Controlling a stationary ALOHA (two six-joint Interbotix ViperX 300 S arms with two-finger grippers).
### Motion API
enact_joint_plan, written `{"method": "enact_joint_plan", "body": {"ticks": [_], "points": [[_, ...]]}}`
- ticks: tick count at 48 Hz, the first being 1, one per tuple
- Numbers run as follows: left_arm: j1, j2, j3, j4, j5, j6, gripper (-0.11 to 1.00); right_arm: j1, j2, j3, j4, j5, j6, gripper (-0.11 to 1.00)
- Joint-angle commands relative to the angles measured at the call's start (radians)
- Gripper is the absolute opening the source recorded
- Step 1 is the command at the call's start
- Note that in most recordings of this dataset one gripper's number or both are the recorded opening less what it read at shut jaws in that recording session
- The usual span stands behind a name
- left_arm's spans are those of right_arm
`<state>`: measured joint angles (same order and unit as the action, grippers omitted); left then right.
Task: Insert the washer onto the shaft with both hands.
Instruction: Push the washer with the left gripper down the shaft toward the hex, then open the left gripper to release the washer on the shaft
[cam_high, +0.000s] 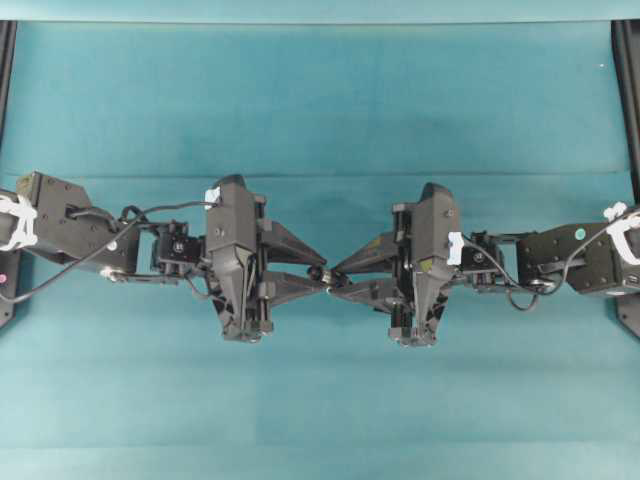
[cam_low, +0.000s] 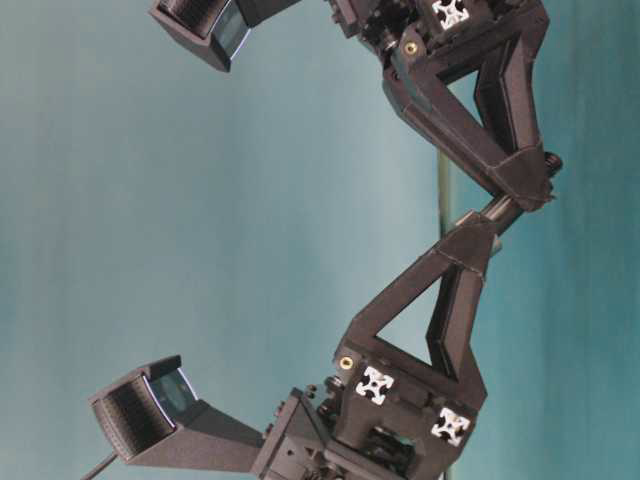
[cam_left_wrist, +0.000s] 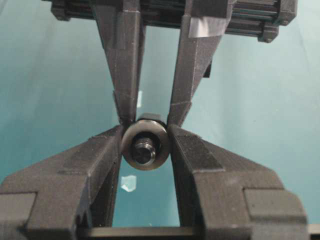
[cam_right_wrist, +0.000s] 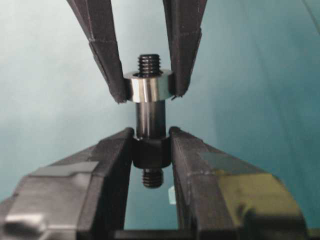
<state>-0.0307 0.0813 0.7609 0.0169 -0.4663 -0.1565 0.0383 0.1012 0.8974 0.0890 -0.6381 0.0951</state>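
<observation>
Both grippers meet tip to tip above the middle of the teal table cover (cam_high: 320, 110), well away from its borders. Bare cloth lies on every side of them. The dark frame posts (cam_high: 628, 90) at the far corners stand well apart from the arms.

In the right wrist view, nearest the camera, the right gripper (cam_right_wrist: 150, 145) is clamped on the thick dark collar of the shaft (cam_right_wrist: 149, 120). A short threaded end pokes out toward the camera below the fingers. The smooth dark barrel runs away from the grip toward the other arm.

Further along, the washer (cam_right_wrist: 148, 87) sits around the shaft, its bright silvery side wall facing the camera. The shaft's far threaded tip stands out just past the washer's top face. The left gripper (cam_right_wrist: 148, 90) pinches the washer from both sides, its dark fingertips (cam_right_wrist: 114, 85) touching the rim.

In the left wrist view the washer (cam_left_wrist: 145, 146) shows face on as a ring held between the left gripper's pads. The shaft's round threaded end (cam_left_wrist: 143, 149) fills its centre hole. Beyond it the right gripper's two fingers (cam_left_wrist: 127, 75) converge on the shaft from the far side.

From overhead, the shaft and washer form a small dark spot (cam_high: 327, 277) between the two pairs of fingertips. In the table-level view the shaft (cam_low: 500, 210) bridges the two grippers.
</observation>
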Motion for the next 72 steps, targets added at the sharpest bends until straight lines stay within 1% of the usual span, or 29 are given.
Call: {"method": "enact_joint_plan", "body": {"ticks": [1, 12, 22, 53, 55, 60, 62, 63, 67, 72], "points": [[-0.012, 0.005, -0.018, 0.000, 0.000, 0.003, 0.35, -0.006, -0.009, -0.028, 0.003, -0.009, 0.008, 0.00], [-0.012, 0.023, -0.040, 0.000, 0.020, 0.005, 0.35, -0.006, -0.009, -0.029, 0.005, -0.005, 0.008, 0.00], [-0.012, 0.028, -0.048, 0.000, 0.029, 0.003, 0.35, -0.005, -0.009, -0.026, 0.005, 0.029, 0.008, 0.00], [-0.009, 0.023, -0.061, 0.002, 0.063, 0.000, 0.36, -0.005, -0.011, -0.017, 0.005, 0.031, 0.005, 0.00], [-0.009, 0.023, -0.061, 0.000, 0.063, 0.002, 0.38, -0.005, -0.012, -0.017, 0.003, 0.031, 0.005, 0.00], [-0.009, 0.017, -0.055, 0.000, 0.063, 0.012, 0.62, -0.005, -0.012, -0.014, 0.005, 0.031, 0.005, 0.00], [-0.009, 0.015, -0.054, 0.000, 0.063, 0.012, 0.68, -0.005, -0.012, -0.014, 0.005, 0.032, 0.005, 0.00], [-0.009, 0.015, -0.052, 0.002, 0.063, 0.012, 0.69, -0.005, -0.012, -0.014, 0.005, 0.031, 0.005, 0.00], [-0.008, 0.014, -0.052, 0.002, 0.063, 0.012, 0.66, -0.005, -0.012, -0.014, 0.005, 0.037, 0.005, 0.00], [-0.009, 0.009, -0.051, 0.002, 0.064, 0.012, 0.66, -0.005, -0.012, -0.014, 0.003, 0.044, 0.003, 0.00]]}}
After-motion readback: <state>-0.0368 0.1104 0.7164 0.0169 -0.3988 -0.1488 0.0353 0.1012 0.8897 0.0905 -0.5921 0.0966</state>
